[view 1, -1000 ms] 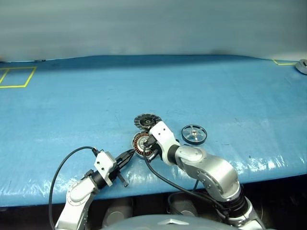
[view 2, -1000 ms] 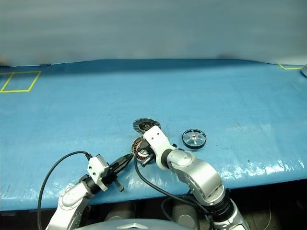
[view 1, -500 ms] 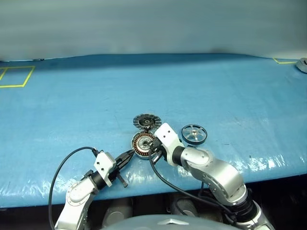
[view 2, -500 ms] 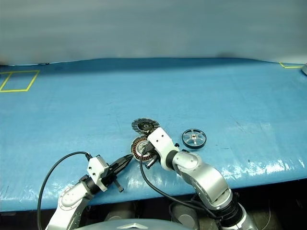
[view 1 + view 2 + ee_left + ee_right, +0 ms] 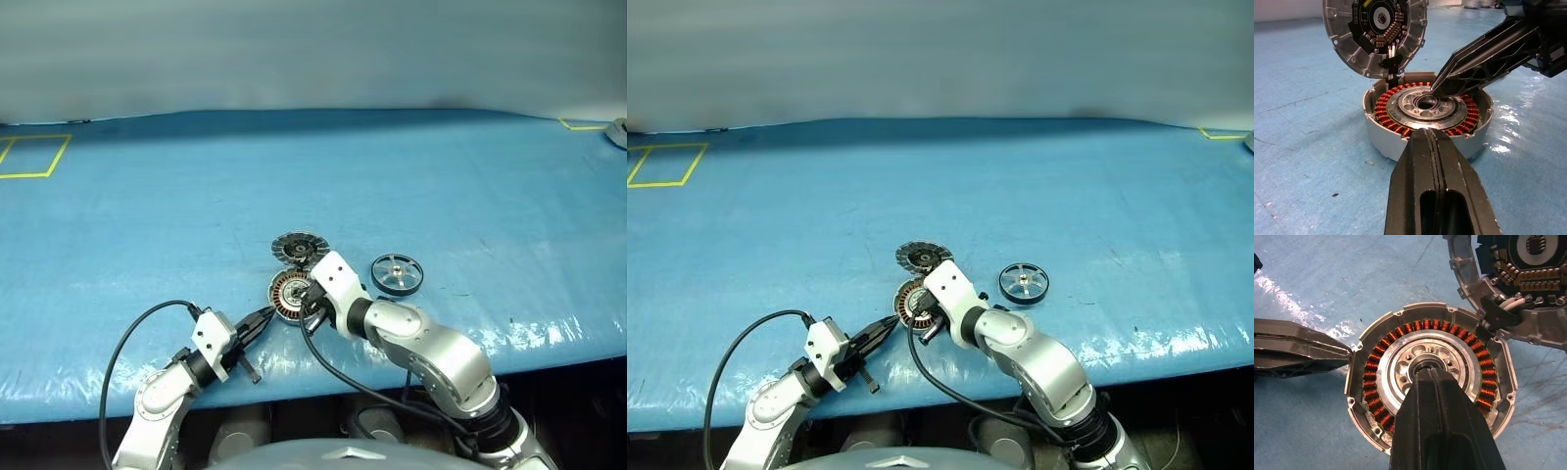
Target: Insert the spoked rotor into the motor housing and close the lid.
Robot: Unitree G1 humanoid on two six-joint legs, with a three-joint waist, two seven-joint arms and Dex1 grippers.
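The motor housing (image 5: 290, 293) sits open on the blue table, its copper windings ringing a silver centre (image 5: 1425, 357). The lid (image 5: 299, 247) stands tipped up on edge just beyond it, touching its rim, dark circuit face toward it, with short wires running to the housing. The spoked rotor (image 5: 395, 274) lies flat to the housing's right, apart from both grippers. My right gripper (image 5: 1431, 374) is shut, its tip over the housing's central hole, also seen in the left wrist view (image 5: 1436, 88). My left gripper (image 5: 1431, 133) is shut and empty, its tip against the housing's near-left wall (image 5: 268, 312).
The table (image 5: 441, 186) is covered in blue sheet, its front edge close below the housing. A yellow tape rectangle (image 5: 29, 157) marks the far left, and a small grey object (image 5: 617, 133) sits at the far right edge.
My right wrist has tilted a little over the housing and its forearm has shifted slightly. The left gripper, housing, lid and rotor have not moved.
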